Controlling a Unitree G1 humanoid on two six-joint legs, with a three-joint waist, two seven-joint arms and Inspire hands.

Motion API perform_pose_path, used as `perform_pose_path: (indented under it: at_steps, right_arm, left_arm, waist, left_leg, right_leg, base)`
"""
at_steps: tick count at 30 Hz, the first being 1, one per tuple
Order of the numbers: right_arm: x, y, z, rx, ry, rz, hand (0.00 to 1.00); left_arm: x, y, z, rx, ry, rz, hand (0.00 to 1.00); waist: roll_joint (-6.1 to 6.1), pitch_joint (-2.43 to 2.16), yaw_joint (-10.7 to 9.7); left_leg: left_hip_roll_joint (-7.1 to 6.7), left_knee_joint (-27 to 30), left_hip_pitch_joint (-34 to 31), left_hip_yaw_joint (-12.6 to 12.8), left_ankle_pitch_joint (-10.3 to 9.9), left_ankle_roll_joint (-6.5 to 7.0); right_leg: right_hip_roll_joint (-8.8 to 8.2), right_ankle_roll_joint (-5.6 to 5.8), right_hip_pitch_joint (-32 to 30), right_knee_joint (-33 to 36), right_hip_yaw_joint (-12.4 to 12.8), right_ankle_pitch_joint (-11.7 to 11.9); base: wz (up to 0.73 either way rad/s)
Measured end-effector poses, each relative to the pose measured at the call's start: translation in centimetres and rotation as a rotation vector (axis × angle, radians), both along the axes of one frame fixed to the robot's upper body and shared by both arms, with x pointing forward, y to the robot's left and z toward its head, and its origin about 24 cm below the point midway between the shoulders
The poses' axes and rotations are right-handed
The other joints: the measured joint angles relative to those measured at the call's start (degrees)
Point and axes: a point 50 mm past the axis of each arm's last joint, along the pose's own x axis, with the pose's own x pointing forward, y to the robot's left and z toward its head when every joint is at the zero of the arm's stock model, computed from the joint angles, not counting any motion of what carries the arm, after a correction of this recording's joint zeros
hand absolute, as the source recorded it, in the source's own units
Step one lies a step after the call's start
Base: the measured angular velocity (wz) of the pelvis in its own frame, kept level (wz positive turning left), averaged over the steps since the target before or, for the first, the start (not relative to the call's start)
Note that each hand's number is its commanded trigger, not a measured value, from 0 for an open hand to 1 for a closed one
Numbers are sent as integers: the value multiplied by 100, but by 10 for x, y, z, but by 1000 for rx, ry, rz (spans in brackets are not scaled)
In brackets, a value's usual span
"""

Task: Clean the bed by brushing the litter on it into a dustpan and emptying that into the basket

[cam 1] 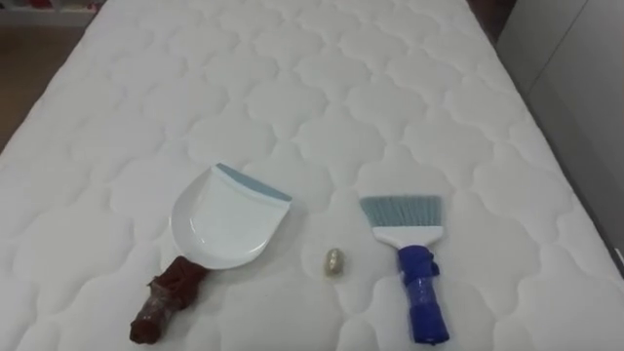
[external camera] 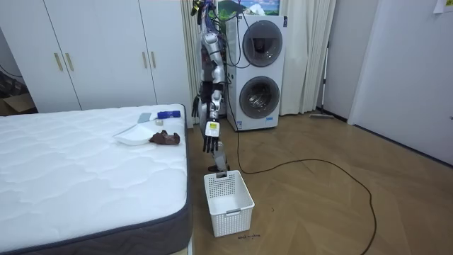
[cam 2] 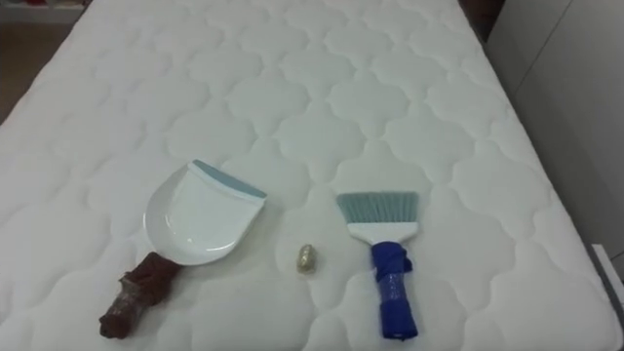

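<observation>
On the white quilted bed (cam 1: pixel 322 88) lies a white dustpan (cam 1: pixel 226 219) with a blue-grey lip, its brown-wrapped handle (cam 1: pixel 166 300) pointing toward me. To its right rests a hand brush (cam 1: pixel 411 249) with grey-blue bristles and a blue-wrapped handle (cam 1: pixel 422 304). Between them sits a small crumpled yellowish scrap (cam 1: pixel 333 260). In the room view I stand at the bed's end, facing it. My left hand (external camera: pixel 211 138) hangs at my side with straight fingers, holding nothing. My right hand (external camera: pixel 193 111) is a small shape at the bed's corner.
A white slatted basket (external camera: pixel 228 202) stands on the wooden floor by the bed's corner, near my feet. Behind me are two stacked washing machines (external camera: pixel 263 71); white wardrobes (external camera: pixel 99 53) line the wall. The bed's right edge (cam 1: pixel 575 195) drops off near the brush.
</observation>
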Motion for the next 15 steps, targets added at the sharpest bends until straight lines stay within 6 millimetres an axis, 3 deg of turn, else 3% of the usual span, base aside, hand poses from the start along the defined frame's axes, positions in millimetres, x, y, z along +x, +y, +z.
perform_pose_path:
  at_steps: [7,15]
  right_arm:
    - [5,-1,1,-14,-33,36,0]
    - [5,0,2,-10,-56,54,0]
  left_arm:
    - [62,3,27,149,-305,-76,0]
    - [99,-6,55,192,-539,-152,0]
  waist:
    - [9,-25,-22]
    - [14,-64,-28]
  left_leg:
    - [-20,-2,-2,-76,1,0]
    - [-34,-2,-49,-91,2,0]
  right_leg:
    - [-11,17,32,-62,-75,16]
    - [-30,20,18,-66,-108,19]
  base:
    - [4]
    - [0]
